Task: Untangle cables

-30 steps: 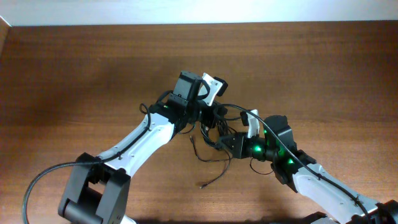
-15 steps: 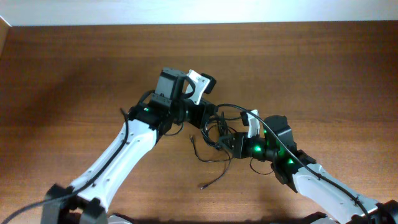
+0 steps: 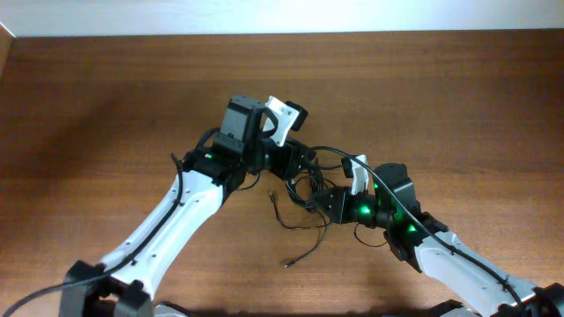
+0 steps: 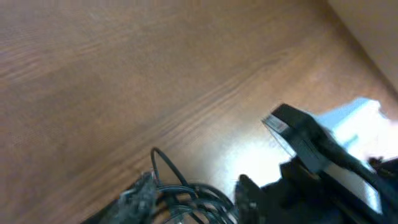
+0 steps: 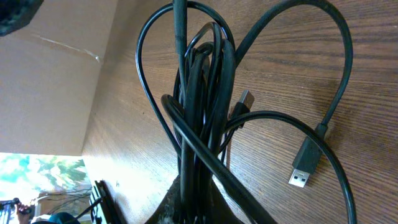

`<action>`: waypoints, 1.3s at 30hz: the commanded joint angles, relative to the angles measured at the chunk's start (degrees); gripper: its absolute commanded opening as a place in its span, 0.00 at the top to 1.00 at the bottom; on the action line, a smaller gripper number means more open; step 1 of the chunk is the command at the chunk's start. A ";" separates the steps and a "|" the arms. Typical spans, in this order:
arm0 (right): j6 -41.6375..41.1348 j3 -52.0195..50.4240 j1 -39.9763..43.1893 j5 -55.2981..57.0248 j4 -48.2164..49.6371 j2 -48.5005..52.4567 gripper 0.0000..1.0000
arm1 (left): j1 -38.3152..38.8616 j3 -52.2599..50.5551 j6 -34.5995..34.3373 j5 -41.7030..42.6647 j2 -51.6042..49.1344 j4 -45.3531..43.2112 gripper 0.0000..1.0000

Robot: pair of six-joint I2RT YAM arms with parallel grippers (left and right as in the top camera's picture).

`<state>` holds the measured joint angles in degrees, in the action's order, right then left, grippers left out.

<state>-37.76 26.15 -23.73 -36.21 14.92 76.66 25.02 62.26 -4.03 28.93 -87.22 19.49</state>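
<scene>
Step in hand, as judged: the bunch is held up at mid-desk for a pull-apart, and nothing is separated yet. The left arm (image 3: 185, 211) is reached in from near left and the right arm (image 3: 441, 255) from near right, both met at centre.

The right claw (image 3: 324, 201) is pinched on the cables (image 5: 199, 118). In its wrist view the strands are gathered into one stalk at the fingers, with loops fanned out beyond.

The left claw (image 3: 295, 165) is set just left of the same bunch. It is partly spread (its wrist view is blurred).

A loose tail (image 3: 304, 255) is trailed onto the desk (image 3: 106, 97) toward the near side. A USB plug (image 5: 305, 169) and a smaller plug (image 5: 246, 98) are hung free of the stalk.

Next move, as judged: one strand should be isolated by the left claw and drawn away while the stalk is held. The USB-ended loop looks freest. The risk is the whole bunch being dragged along.

The desk is brown wood with grain visible. A pale wall (image 3: 282, 13) is seen along the far edge.
</scene>
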 commanded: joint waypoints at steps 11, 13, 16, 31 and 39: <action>-0.42 0.55 -0.26 -0.15 0.28 -0.26 0.92 | 2.43 0.35 3.91 -10.56 -6.75 -2.58 0.61; -0.42 0.55 -0.26 -0.13 0.28 -0.26 0.91 | 2.43 0.35 3.89 -11.19 -6.75 -3.13 0.58; -0.42 0.55 -0.26 -0.13 0.28 -0.26 0.91 | 2.49 0.35 3.89 -11.15 -6.75 -2.86 0.62; -0.42 0.55 -0.26 -0.11 0.28 -0.26 0.91 | 4.35 0.35 5.46 -10.97 -7.17 -1.66 0.80; -0.42 0.55 -0.26 -0.11 0.28 -0.26 0.91 | 4.35 0.35 5.42 -12.24 -7.19 -6.08 0.58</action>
<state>-38.63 26.15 -23.73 -36.21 14.92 76.66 29.19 62.26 0.67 17.80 -93.67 14.85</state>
